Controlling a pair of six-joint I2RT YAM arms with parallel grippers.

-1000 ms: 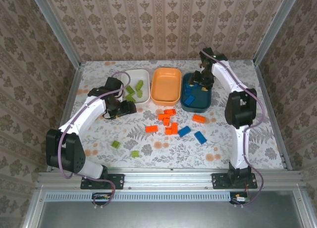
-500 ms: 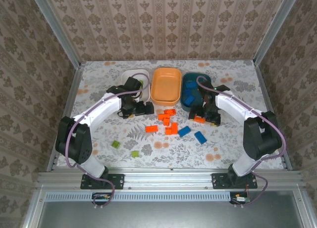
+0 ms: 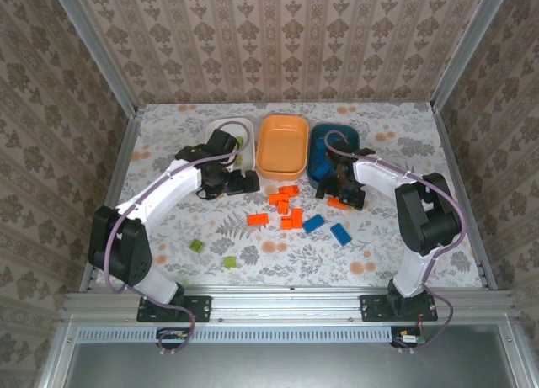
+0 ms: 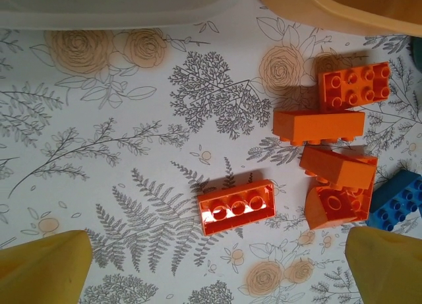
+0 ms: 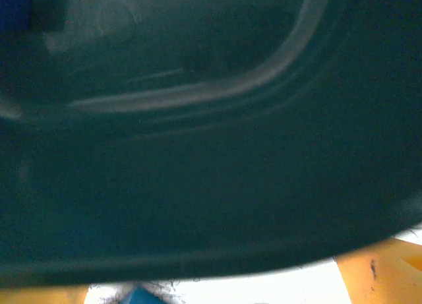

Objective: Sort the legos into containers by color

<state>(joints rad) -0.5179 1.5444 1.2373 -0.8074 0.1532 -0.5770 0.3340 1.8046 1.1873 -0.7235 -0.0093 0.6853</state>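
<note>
Left wrist view: a lone orange brick [image 4: 236, 207] lies mid-frame on the surface, with more orange bricks [image 4: 318, 126] to its right and the orange tub [image 4: 310, 4] at upper right. The left gripper [image 4: 214, 268] hangs spread well above the table, so the orange sorting seems in hand: lower and close. The right gripper [image 5: 231, 284], also spread, faces the teal tub [image 5: 211, 152]. A second ago both grippers were up by their tubs.

Rounded-rectangle plastic tubs: three. One white tub [image 3: 232, 121], one orange tub [image 3: 282, 146], one dark teal tub [image 3: 337, 128]. Small plastic bricks loose on surface [image 3: 404, 228]: two lime green bricks [image 3: 196, 246], two blue bricks [image 3: 340, 233], at least six orange bricks [image 3: 258, 220]; orange cluster too tight for exact count.
</note>
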